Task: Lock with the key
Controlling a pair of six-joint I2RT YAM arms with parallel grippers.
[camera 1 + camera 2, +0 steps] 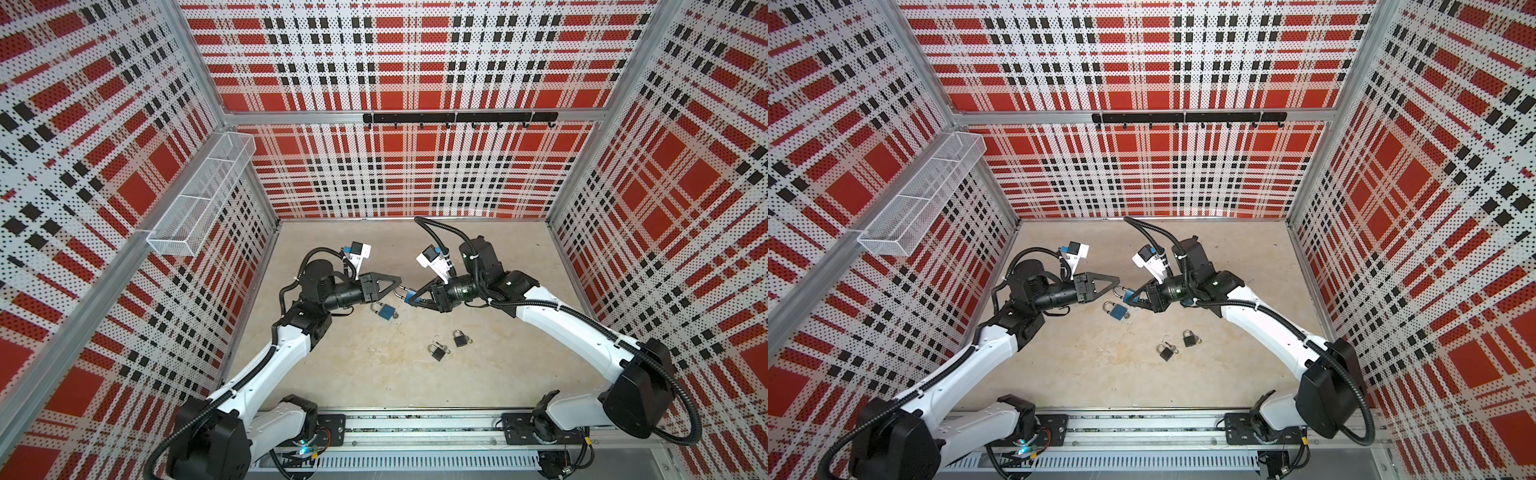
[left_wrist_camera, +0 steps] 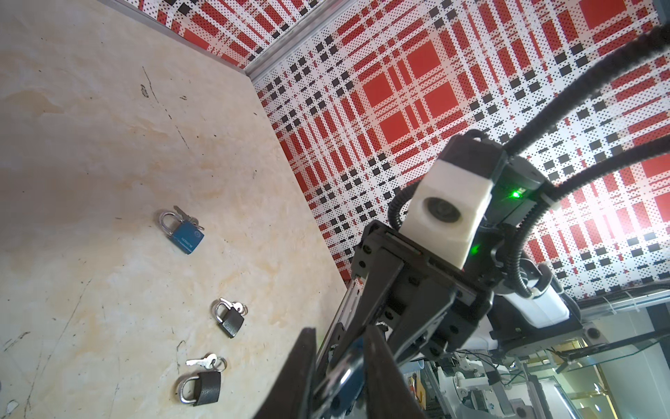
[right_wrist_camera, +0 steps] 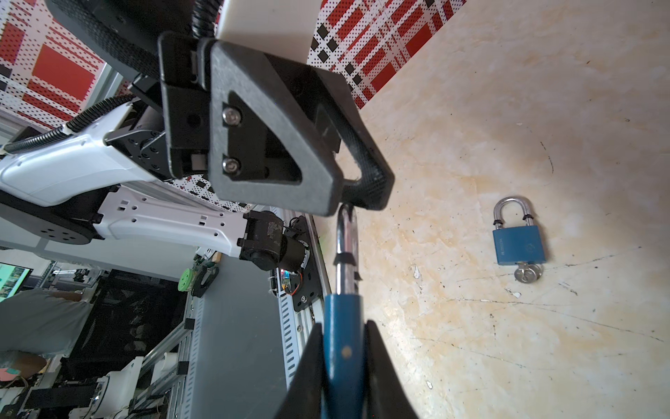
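A blue padlock (image 3: 342,323) hangs in mid-air above the middle of the tabletop (image 1: 353,374), held between the two arms. Its steel shackle (image 3: 346,235) points away from the right arm and towards the left arm. Whether the shackle is seated in the body, or a key sits in the keyway, cannot be told: the lock is seen edge-on and its base is hidden.

The step in hand looks like closing the shackle before any key is turned. To do it well, the push should run straight along the shackle's legs into the body. The body needs to be braced square, with no twist that could lever it out of the grasp.

The right gripper (image 3: 342,328) is closed to about the lock's thickness and clamps the blue body on both flat faces. The left gripper (image 3: 359,205) is drawn to a narrow gap, its tips meeting the bow of the shackle. In the left wrist view the shackle lies between the fingers (image 2: 377,362), apparently pinched.

On the tabletop below, a second blue padlock (image 1: 386,311) lies with its key (image 3: 527,275) in place. Two black padlocks (image 1: 460,340) (image 1: 437,352) rest nearer the arms' bases, keys beside them.
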